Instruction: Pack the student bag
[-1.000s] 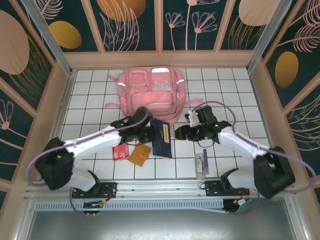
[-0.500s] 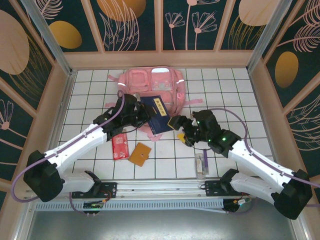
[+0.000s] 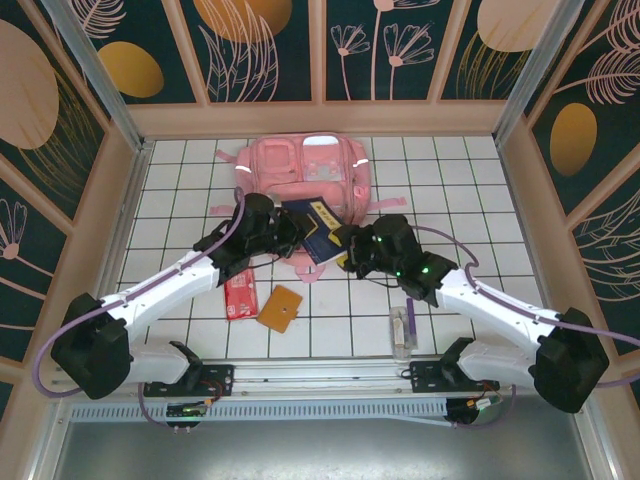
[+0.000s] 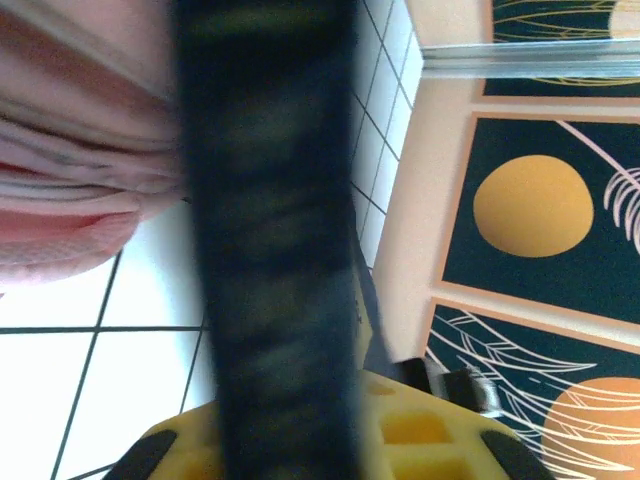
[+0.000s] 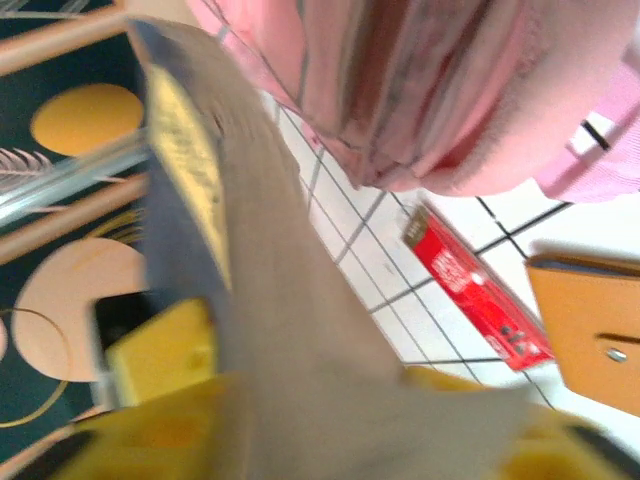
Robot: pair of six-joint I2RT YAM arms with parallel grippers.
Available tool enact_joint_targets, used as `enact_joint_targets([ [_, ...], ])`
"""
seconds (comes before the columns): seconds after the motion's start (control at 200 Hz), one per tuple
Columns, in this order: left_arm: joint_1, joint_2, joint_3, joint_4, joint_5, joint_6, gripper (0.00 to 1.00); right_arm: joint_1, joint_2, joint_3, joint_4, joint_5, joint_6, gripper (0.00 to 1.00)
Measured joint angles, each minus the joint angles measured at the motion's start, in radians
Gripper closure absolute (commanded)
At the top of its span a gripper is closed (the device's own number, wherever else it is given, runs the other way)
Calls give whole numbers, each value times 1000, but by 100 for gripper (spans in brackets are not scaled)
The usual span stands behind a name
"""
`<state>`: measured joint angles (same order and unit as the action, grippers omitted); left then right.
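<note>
Though slumped flat, the student bag [image 3: 303,170]: soft pink, silvery strips.

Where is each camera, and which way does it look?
Top external: high behind the arms, looking down on the table, student bag and dark blue book; left arm and right arm show.
Left wrist: on that arm, looking past the left jaws and book toward the bag and a painted wall.
Right wrist: on its arm, looking past the right jaws and book at the bag, red packet and orange wallet.
Shared: both wrist views catch book and bag.
</note>
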<state>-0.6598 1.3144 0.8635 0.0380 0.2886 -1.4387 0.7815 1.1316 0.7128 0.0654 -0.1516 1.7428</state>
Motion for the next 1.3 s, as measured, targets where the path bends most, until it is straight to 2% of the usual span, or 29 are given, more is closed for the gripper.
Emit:
enact_joint_targets([
  [0.1, 56, 2, -37, 17, 59, 20, 47, -36, -27, 0, -1, 39, -14, 100],
  [0.155, 96, 8, -33, 14, 75, 107, 42, -77, -42, 7, -29, 52, -44, 100],
  [0.215, 126, 25, 5, -20, 73, 243, 40, -132, -57, 27, -76, 60, -88, 100],
  [0.36, 135, 107, 202, -149, 41, 749, 39, -301, -121, 79, -187, 79, -231, 100],
  [0.505, 124, 167, 253, -208, 18, 1176, 39, -478, -175, 156, -299, 76, -393, 100],
  [0.641, 115, 270, 253, -270, -2, 1447, 35, -595, -175, 206, -344, 21, -512, 100],
  [0.761, 114, 356, 253, -309, -8, 1614, 34, -634, -157, 215, -370, -54, -575, 100],
  [0.841, 114, 404, 261, -324, -36, 1682, 38, -638, -129, 215, -379, -110, -605, 100],
  [0.881, 114, 430, 277, -336, -40, 1709, 45, -638, -115, 215, -382, -138, -614, 100],
  [0.901, 113, 442, 285, -344, -41, 1717, 50, -638, -108, 215, -385, -153, -621, 100],
  [0.971, 111, 478, 323, -369, -40, 1755, 86, -638, -85, 215, -391, -207, -647, 100],
  [1.006, 109, 489, 342, -379, -39, 1777, 100, -638, -75, 215, -397, -232, -665, 100],
  [1.181, 97, 476, 404, -403, -47, 1802, 100, -638, -15, 218, -495, -348, -802, 100],
  [1.301, 97, 353, 395, -341, -69, 1762, 100, -638, -13, 218, -594, -380, -906, 100],
])
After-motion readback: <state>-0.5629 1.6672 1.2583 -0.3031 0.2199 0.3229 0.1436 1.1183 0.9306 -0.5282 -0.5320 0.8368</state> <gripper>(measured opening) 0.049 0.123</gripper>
